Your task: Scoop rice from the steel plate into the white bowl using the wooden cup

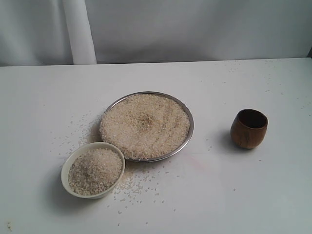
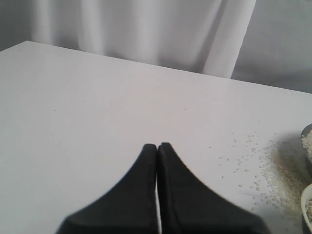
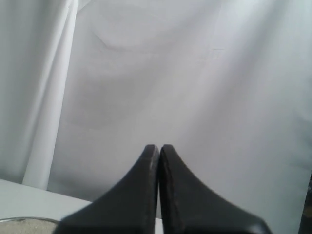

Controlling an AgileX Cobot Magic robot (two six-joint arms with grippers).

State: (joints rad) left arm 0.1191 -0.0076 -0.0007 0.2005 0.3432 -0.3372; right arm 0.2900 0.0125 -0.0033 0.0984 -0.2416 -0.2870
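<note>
A steel plate [image 1: 187,139] heaped with rice [image 1: 145,124] sits mid-table in the exterior view. The white bowl [image 1: 66,174] at its front left also holds rice. The wooden cup [image 1: 249,128] stands upright and alone to the plate's right. No arm shows in the exterior view. My left gripper [image 2: 157,145] is shut and empty over bare table, with the plate's edge [image 2: 306,130] and the bowl's rim [image 2: 305,202] at the side of its view. My right gripper [image 3: 159,146] is shut and empty, facing the white curtain; the plate's rim [image 3: 24,219] peeks in at the corner.
Loose grains [image 1: 139,187] lie scattered on the white table [image 1: 234,195] around the bowl and plate, and more grains [image 2: 273,170] show in the left wrist view. A white curtain [image 1: 195,29] hangs behind the table's far edge.
</note>
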